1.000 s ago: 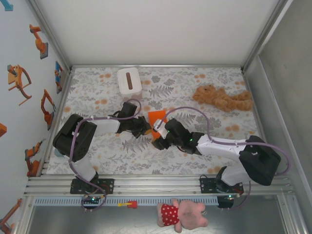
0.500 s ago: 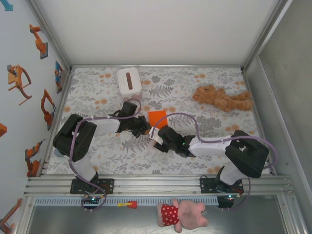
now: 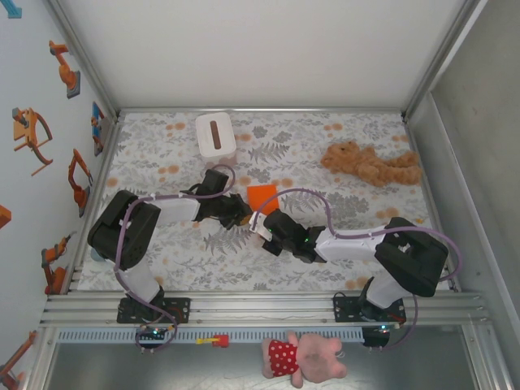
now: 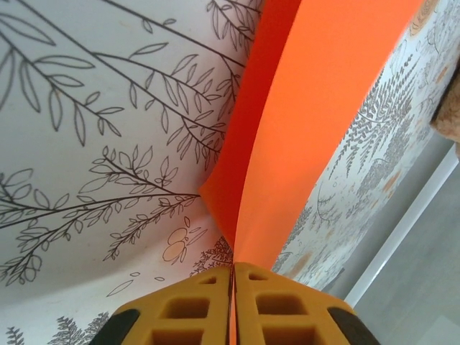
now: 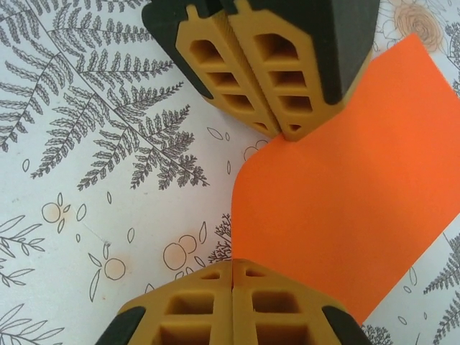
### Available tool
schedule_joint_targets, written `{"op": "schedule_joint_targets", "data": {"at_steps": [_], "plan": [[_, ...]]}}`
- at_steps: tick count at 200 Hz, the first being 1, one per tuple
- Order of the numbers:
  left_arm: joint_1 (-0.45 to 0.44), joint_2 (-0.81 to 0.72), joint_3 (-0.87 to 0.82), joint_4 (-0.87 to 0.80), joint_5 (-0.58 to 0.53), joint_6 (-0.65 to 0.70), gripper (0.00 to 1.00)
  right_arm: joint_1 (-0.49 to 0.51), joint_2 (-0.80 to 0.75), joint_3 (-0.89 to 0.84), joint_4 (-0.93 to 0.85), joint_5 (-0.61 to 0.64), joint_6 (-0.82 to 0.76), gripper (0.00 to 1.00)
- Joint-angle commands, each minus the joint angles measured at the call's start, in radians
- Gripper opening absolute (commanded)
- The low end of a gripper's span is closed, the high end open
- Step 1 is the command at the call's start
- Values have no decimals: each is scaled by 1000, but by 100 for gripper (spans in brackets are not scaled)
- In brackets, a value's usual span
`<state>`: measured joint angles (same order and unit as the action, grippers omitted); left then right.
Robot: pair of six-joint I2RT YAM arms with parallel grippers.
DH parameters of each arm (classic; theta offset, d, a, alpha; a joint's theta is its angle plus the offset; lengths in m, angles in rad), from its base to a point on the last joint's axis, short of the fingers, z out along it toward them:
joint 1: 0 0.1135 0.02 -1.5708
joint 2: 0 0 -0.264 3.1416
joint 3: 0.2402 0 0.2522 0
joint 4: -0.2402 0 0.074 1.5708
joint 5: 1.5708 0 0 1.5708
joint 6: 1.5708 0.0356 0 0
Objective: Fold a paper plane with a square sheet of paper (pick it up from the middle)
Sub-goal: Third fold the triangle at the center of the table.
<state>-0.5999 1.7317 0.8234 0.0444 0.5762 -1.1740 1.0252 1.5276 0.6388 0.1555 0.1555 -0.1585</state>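
Observation:
The square sheet of paper [image 3: 263,195] is bright orange and lies mid-table, bent upward at its near-left side. My left gripper [image 3: 243,214] is shut on that raised part. In the left wrist view, the paper [image 4: 316,108] rises out of the closed left gripper [image 4: 233,267] in two layers that meet at a crease. In the right wrist view, my right gripper [image 5: 233,264] is shut at the near edge of the paper [image 5: 345,215], which spreads to its right. The left gripper [image 5: 277,131] faces it from the far side. My right gripper [image 3: 260,222] sits just near-right of the left one.
A white tissue box [image 3: 215,134] stands at the back left of the floral table cover [image 3: 341,138]. A tan plush toy [image 3: 372,165] lies at the back right. A pink plush [image 3: 305,356] lies in front of the rail, off the table.
My right gripper has gone from open to shut and has moved a little left and nearer, onto the paper's near edge. The left arm has stayed in place.

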Motion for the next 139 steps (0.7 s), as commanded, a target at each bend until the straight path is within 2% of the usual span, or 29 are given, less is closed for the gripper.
{"op": "schedule_joint_targets", "data": {"at_steps": [1, 37, 69, 98, 139], "plan": [[19, -59, 15, -64, -7, 14, 20, 0, -4, 2, 20, -28, 21, 0], [56, -158, 34, -187, -97, 107, 34, -24, -7, 17, -17, -124, 93, 0], [53, -164, 69, -181, -99, 148, 36, -54, 5, 44, -39, -215, 183, 0], [43, -72, 122, -165, -80, 169, 30, -76, 17, 50, -17, -304, 253, 0], [20, 83, 232, -204, -52, 206, 19, -97, 29, 52, 7, -367, 321, 0]]}}
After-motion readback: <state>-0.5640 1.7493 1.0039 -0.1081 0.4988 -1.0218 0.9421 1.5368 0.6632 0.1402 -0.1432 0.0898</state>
